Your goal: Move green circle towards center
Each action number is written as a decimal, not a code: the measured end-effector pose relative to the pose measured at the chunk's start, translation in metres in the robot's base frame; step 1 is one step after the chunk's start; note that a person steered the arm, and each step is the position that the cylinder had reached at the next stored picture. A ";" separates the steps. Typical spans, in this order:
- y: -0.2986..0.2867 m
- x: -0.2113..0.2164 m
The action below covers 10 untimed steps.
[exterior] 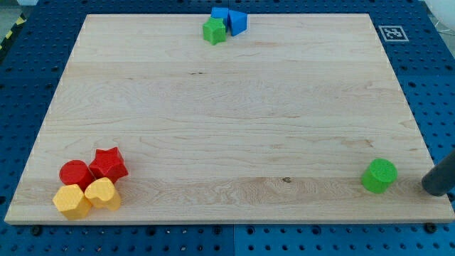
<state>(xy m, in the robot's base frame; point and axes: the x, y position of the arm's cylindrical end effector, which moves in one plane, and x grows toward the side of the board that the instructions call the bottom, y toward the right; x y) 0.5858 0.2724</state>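
The green circle (379,176) lies near the board's bottom right corner, far from the centre. My tip (432,189) is the dark rod end at the view's right edge, just to the right of the green circle and slightly lower, with a small gap between them.
The wooden board (227,107) fills the view. At its top edge sit a green block (213,31), a blue block (220,15) and a blue block (237,22). At bottom left cluster a red star (109,164), a red circle (76,174), a yellow hexagon (71,202) and a yellow heart (102,193).
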 end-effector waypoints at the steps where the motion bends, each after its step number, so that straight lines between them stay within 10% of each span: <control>1: -0.018 0.001; 8: -0.145 -0.015; 10: -0.184 -0.096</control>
<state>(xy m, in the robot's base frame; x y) 0.4898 0.0880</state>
